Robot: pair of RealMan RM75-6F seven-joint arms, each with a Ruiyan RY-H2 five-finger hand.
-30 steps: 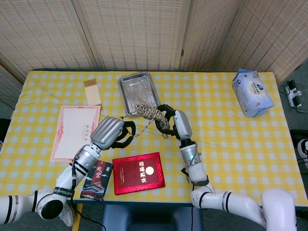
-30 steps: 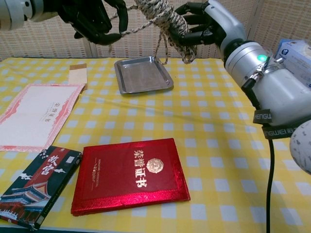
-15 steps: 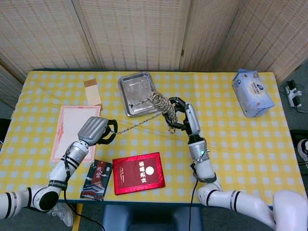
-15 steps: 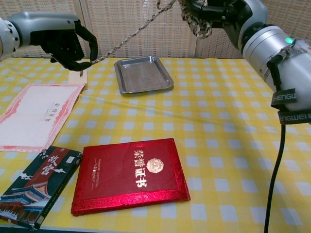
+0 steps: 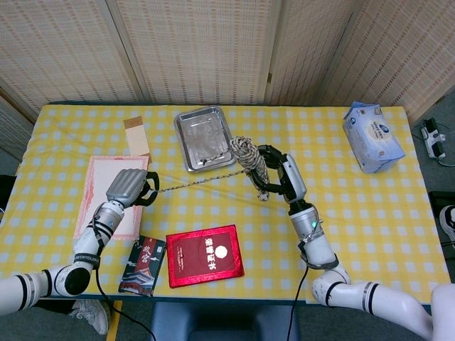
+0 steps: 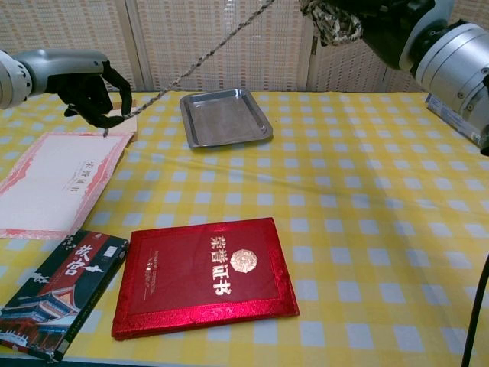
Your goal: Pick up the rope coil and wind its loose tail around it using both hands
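Observation:
The braided rope coil (image 5: 250,156) hangs in the air over the table's middle, gripped by my right hand (image 5: 276,174); in the chest view the rope coil (image 6: 333,21) and right hand (image 6: 390,23) sit at the top edge. The loose tail (image 5: 195,180) runs taut from the coil leftward and down to my left hand (image 5: 131,188), which pinches its end. In the chest view the tail (image 6: 200,63) slants down to the left hand (image 6: 95,86), which is low over the table's left side.
A steel tray (image 5: 204,136) lies behind the rope. A red certificate book (image 5: 205,255), a dark booklet (image 5: 142,265), a pink-bordered paper (image 5: 105,195) and a small card (image 5: 136,134) lie on the yellow checked table (image 5: 355,206). A wipes pack (image 5: 371,136) sits far right.
My hands moved apart: the left hand drew the tail's end left and down, the right hand carried the coil right and up, and the tail stretched long and taut.

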